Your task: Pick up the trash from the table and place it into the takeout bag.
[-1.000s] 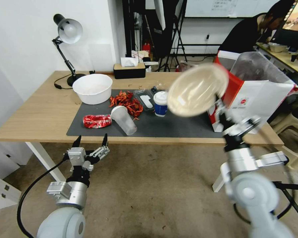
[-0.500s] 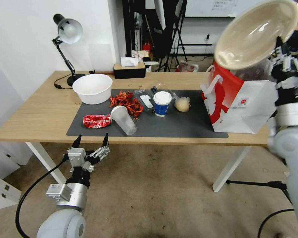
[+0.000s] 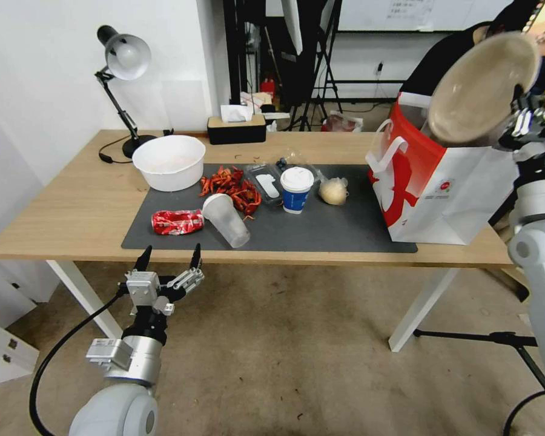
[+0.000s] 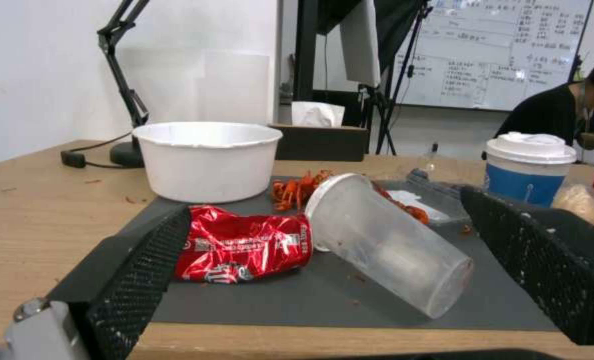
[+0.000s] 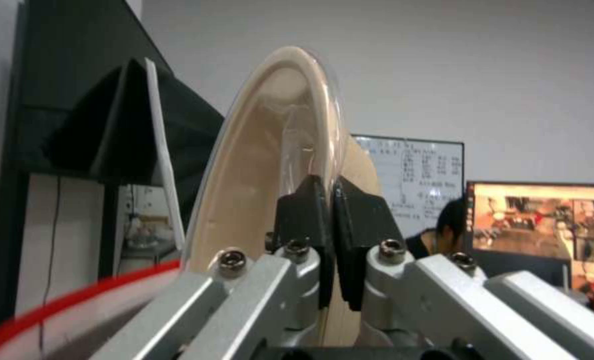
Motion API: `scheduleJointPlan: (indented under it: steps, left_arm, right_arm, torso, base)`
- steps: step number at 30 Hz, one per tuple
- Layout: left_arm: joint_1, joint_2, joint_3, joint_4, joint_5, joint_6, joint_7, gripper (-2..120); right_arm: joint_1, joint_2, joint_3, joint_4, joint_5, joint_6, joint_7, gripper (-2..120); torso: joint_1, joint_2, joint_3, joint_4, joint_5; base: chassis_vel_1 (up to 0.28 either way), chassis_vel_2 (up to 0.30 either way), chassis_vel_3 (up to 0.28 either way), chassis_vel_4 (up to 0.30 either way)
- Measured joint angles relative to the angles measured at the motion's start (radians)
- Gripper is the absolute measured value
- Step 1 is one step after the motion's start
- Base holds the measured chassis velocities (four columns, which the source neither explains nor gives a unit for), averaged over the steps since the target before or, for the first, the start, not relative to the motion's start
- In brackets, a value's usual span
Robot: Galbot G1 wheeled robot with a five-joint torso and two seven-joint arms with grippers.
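Observation:
My right gripper is shut on the rim of the beige round dish, holding it tilted just above the open top of the takeout bag at the table's right end. The right wrist view shows the dish edge-on, with the gripper clamped on its rim. On the dark mat lie the crushed red can, the clear plastic cup on its side, the lidded blue-white paper cup and the pale ball. My left gripper is held open in front of the table's front edge, above table height, facing the can and cup.
A white bowl, a heap of red crayfish shells and a clear tray sit at the mat's back. A desk lamp and a tissue box stand along the far edge of the table.
My right gripper carried the dish up from over the right part of the mat and rightwards, then lowered it towards the bag's mouth. The left arm barely moved.

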State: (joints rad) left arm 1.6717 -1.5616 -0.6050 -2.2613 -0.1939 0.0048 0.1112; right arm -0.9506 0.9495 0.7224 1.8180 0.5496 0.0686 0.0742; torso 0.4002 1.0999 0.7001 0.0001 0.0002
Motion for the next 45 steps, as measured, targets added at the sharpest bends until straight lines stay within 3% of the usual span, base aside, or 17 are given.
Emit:
scheduleJointPlan:
  steps: [3, 7, 8, 9, 11, 13, 14, 15, 17, 21, 27, 33, 45]
  left_arm:
    - [-0.001, 0.001, 0.0, 0.0, 0.0, -0.001, 0.003, 100]
    - [-0.004, 0.003, 0.0, 0.003, -0.002, -0.001, 0.006, 100]
    - [-0.006, 0.005, 0.0, 0.004, -0.003, -0.001, 0.006, 100]
    - [-0.006, 0.005, 0.0, 0.004, -0.003, -0.001, 0.006, 100]
    - [-0.007, 0.007, 0.0, 0.007, -0.004, -0.001, 0.007, 100]
    - [-0.007, 0.007, 0.0, 0.007, -0.004, -0.001, 0.007, 100]
    - [-0.008, 0.008, 0.0, 0.008, -0.005, -0.001, 0.007, 100]
    - [-0.008, 0.008, 0.0, 0.008, -0.005, -0.001, 0.007, 100]
    - [-0.008, 0.009, 0.0, 0.009, -0.005, -0.001, 0.008, 100]
    - [-0.008, 0.01, -0.001, 0.012, -0.006, -0.004, 0.008, 100]
    - [-0.01, 0.009, 0.0, 0.019, -0.007, -0.007, 0.008, 100]
    - [-0.015, 0.01, -0.001, 0.031, -0.009, -0.012, 0.008, 100]
    - [-0.021, 0.013, -0.004, 0.043, -0.014, -0.019, 0.007, 100]
  right_arm:
    - [-0.002, 0.009, -0.008, -0.015, -0.011, -0.007, 0.004, 19]
    - [-0.005, 0.011, -0.008, 0.0, 0.003, -0.022, 0.012, 32]
    - [-0.017, 0.008, -0.007, 0.043, 0.061, -0.037, 0.021, 43]
    - [-0.017, 0.008, -0.007, 0.043, 0.061, -0.037, 0.021, 43]
    - [-0.043, 0.015, -0.006, 0.173, 0.288, -0.079, 0.053, 58]
    - [-0.043, 0.015, -0.006, 0.173, 0.288, -0.079, 0.053, 58]
    - [-0.08, 0.035, -0.014, 0.268, 0.402, -0.098, 0.063, 70]
    - [-0.101, 0.046, -0.02, 0.304, 0.422, -0.106, 0.065, 73]
    - [-0.121, 0.056, -0.027, 0.33, 0.429, -0.112, 0.065, 77]
    - [-0.244, 0.118, -0.082, 0.438, 0.353, -0.152, 0.066, 96]
    - [-0.394, 0.162, -0.137, 0.462, 0.164, -0.153, 0.083, 100]
    - [-0.541, 0.2, -0.19, 0.433, 0.008, -0.079, 0.098, 100]
    - [-0.652, 0.244, -0.289, 0.321, -0.128, 0.046, 0.112, 100]
  torso:
    - [0.0, 0.0, 0.0, 0.0, 0.0]
    - [0.0, 0.0, 0.0, -0.0001, -0.0003]
    - [0.0, 0.0, 0.0, -0.0001, -0.0002]
    - [0.0, 0.0, 0.0, -0.0001, -0.0002]
    - [0.0, 0.0, 0.0, 0.0001, -0.0006]
    - [0.0, 0.0, 0.0, 0.0001, -0.0006]
    - [0.0, 0.0, 0.0, 0.0, -0.0005]
    - [0.0, 0.0, 0.0, 0.0, -0.0005]
    - [0.0, 0.0, 0.0, 0.0001, -0.0005]
    - [0.0, 0.0, 0.0, 0.0, -0.0003]
    - [0.0, 0.0, 0.0, -0.0001, -0.0002]
    - [0.0, 0.0, 0.0, -0.0002, -0.0003]
    - [0.0, 0.0, 0.0, -0.0001, 0.0]
  base:
    - [0.0, 0.0, 0.0, 0.0]
    - [0.0, 0.0, 0.0, 0.0]
    - [0.0, 0.0, 0.0, 0.0]
    - [0.0, 0.0, 0.0, 0.0]
    - [0.0, 0.0, 0.0, 0.0]
    - [0.0, 0.0, 0.0, 0.0]
    - [0.0, 0.0, 0.0, 0.0]
    - [0.0, 0.0, 0.0, 0.0]
    - [0.0, 0.0, 0.0, 0.0]
    - [0.0, 0.0, 0.0, 0.0]
    - [0.0, 0.0, 0.0, 0.0]
    - [0.0, 0.0, 0.0, 0.0]
    - [0.0, 0.0, 0.0, 0.0]
